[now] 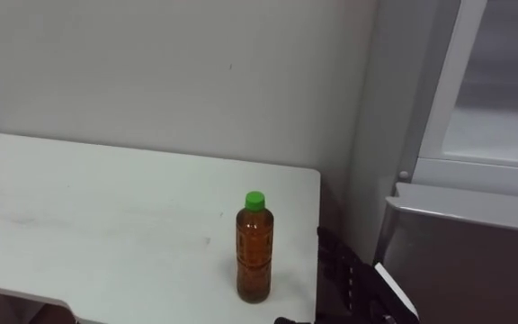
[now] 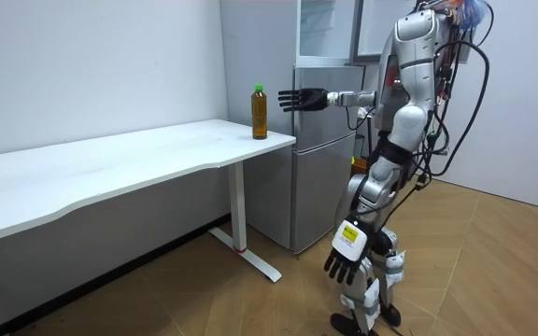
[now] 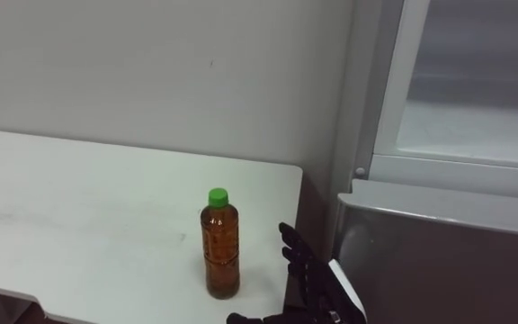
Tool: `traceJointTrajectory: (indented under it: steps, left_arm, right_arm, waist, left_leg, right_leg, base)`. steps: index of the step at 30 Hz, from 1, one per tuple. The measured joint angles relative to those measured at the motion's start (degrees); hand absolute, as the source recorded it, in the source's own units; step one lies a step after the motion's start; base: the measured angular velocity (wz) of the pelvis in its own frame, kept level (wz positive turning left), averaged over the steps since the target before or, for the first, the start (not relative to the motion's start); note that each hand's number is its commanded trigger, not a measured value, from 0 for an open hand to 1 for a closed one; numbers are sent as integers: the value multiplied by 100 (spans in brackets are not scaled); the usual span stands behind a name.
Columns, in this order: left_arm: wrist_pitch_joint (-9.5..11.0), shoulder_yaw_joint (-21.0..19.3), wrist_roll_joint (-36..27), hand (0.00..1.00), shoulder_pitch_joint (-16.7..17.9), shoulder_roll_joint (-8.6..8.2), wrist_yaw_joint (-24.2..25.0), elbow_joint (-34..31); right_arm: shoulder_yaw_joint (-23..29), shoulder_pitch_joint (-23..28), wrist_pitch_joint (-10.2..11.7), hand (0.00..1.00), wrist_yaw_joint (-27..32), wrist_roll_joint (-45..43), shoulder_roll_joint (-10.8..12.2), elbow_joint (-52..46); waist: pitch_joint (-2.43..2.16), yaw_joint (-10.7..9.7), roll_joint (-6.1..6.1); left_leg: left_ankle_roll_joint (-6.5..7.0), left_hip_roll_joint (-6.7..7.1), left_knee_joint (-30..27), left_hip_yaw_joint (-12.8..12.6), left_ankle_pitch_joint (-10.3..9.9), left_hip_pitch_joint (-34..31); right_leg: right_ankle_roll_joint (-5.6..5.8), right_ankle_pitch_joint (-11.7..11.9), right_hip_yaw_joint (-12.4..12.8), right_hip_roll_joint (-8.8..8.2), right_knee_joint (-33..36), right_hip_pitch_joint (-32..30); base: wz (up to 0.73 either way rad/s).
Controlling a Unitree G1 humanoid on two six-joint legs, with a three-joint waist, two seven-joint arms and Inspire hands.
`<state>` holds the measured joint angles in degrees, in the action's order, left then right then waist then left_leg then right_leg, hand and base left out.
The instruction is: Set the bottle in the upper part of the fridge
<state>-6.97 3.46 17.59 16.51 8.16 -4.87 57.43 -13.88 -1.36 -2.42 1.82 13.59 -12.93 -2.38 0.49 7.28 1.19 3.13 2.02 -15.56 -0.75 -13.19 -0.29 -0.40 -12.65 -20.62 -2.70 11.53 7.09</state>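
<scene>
A brown bottle (image 1: 254, 247) with a green cap stands upright near the right front corner of the white table (image 1: 106, 216). My right hand (image 3: 311, 274) is stretched out level just right of the bottle, open with straight fingers, a small gap away from it. In the room view that hand (image 2: 302, 99) points at the bottle (image 2: 260, 112) at cap height. The upper fridge (image 1: 502, 99) stands open to the right, its pale inside showing. My left hand (image 2: 346, 264) hangs relaxed at my side.
The grey lower fridge door (image 3: 448, 261) is closed, right beside the table's edge. A white wall runs behind the table. I stand on the wood floor in front of the fridge (image 2: 325, 149), facing the table's end.
</scene>
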Motion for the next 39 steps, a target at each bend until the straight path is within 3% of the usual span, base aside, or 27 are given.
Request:
traceJointTrajectory:
  steps: [12,17,23,25,27,32,34,39]
  left_arm:
    - [-24,14,-7,0,53,-3,0,-10]
    - [-28,14,-10,0,-29,-13,-10,-10]
    - [-19,25,-7,0,-68,-30,-122,-6]
    - [-21,27,-6,0,-145,-34,-123,-4]
    - [-21,31,-17,0,-178,-40,-123,-2]
    - [-21,127,-132,0,-247,-55,-122,-9]
    - [-22,197,-160,0,-268,-55,-156,-8]
    - [-63,360,-236,0,-367,-60,-240,-9]
  right_arm:
    - [-2,-124,0,0,294,350,64,30]
    - [-2,-560,0,0,435,565,161,504]
    - [0,-744,7,0,544,609,178,884]
    - [-4,-888,7,0,575,611,199,1074]
    - [-6,-1114,7,0,682,612,206,1336]
    - [-74,-1483,68,0,936,789,209,1765]
    - [-125,-1590,69,0,1033,854,207,1965]
    - [-170,-1912,70,0,1280,819,221,2457]
  waist:
    - [-25,59,-63]
    - [-36,48,-38]
    - [-45,88,-17]
    - [-38,104,8]
    - [9,147,-8]
    - [2,311,37]
    - [23,369,62]
    - [22,419,71]
  left_leg:
    - [35,66,20,78,58,-16]
    - [42,106,-8,208,133,-165]
    - [48,174,-19,388,211,-345]
    - [49,185,-19,417,245,-428]
    - [51,188,-20,424,264,-474]
    - [48,188,-10,405,290,-617]
    - [48,189,-10,423,290,-637]
    - [49,209,-12,484,307,-786]
  right_leg:
    - [6,3,-38,-31,0,3]
    - [11,8,-226,-84,9,-71]
    - [11,8,-389,-119,14,-168]
    - [9,15,-462,-130,14,-229]
    - [9,26,-466,-131,6,-265]
    - [4,29,-473,-134,0,-417]
    - [4,29,-479,-133,1,-433]
    - [5,28,-484,-138,23,-568]
  base:
    - [2]
    - [16]
    - [18]
    - [13]
    - [5]
    - [1]
    - [5]
    - [7]
